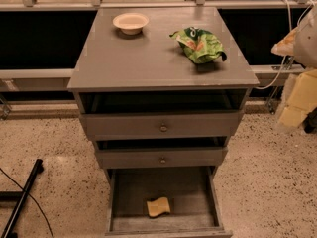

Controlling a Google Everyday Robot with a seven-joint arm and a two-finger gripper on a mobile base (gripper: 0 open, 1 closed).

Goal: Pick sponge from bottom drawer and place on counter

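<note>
The yellow sponge (158, 207) lies flat on the worn floor of the open bottom drawer (124, 192), near the drawer's front, slightly left of centre. The grey counter (148, 58) is the cabinet's top surface. My gripper (297, 100) shows at the right edge of the camera view as a pale yellow and white shape, level with the counter top. It is well to the right of the cabinet, far from the sponge, and touches nothing.
A white bowl (131, 22) stands at the counter's back left. A crumpled green chip bag (199, 45) lies at its back right. Two knobbed drawers (162, 127) above the bottom one stand slightly open. A black bar (22, 197) lies on the speckled floor at left.
</note>
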